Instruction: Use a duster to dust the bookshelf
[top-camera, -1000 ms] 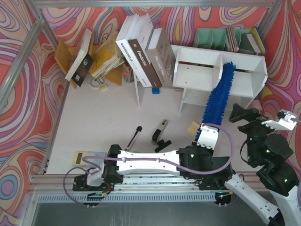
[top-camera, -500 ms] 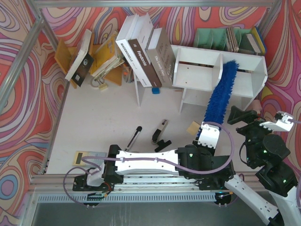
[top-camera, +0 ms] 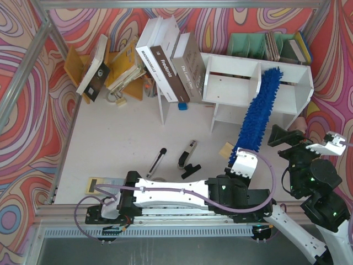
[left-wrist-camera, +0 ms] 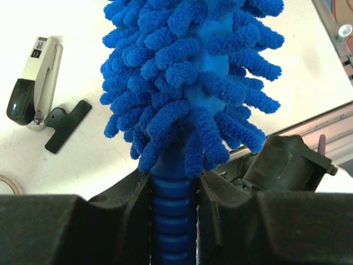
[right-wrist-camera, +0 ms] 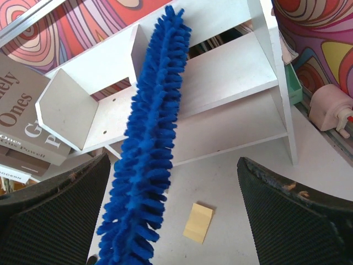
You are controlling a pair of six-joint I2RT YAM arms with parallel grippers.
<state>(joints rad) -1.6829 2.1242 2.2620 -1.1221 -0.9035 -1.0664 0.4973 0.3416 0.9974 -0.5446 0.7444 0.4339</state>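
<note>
The blue fluffy duster (top-camera: 258,113) slants from my left gripper (top-camera: 242,164) up to the white bookshelf (top-camera: 231,83). Its tip lies against the upper tier just right of the central divider. In the left wrist view the left gripper (left-wrist-camera: 174,221) is shut on the duster's ribbed blue handle (left-wrist-camera: 172,215), below the shaggy head (left-wrist-camera: 187,83). My right gripper (top-camera: 305,141) hovers open to the right of the duster, in front of the shelf's right end. From the right wrist, the duster (right-wrist-camera: 149,154) crosses the bookshelf (right-wrist-camera: 220,77) while the right gripper (right-wrist-camera: 176,212) holds nothing.
Large books (top-camera: 165,61) lean against the shelf's left side. A pale green organiser (top-camera: 248,44) stands behind it. A yellow note (top-camera: 226,149), a stapler (top-camera: 188,152) and a black tool (top-camera: 157,161) lie on the table. A pink dispenser (right-wrist-camera: 328,107) sits at the right wall.
The duster's tip has swung slightly right and further up the shelf. The left wrist has risen a little. The right gripper has shifted slightly and stays open.
</note>
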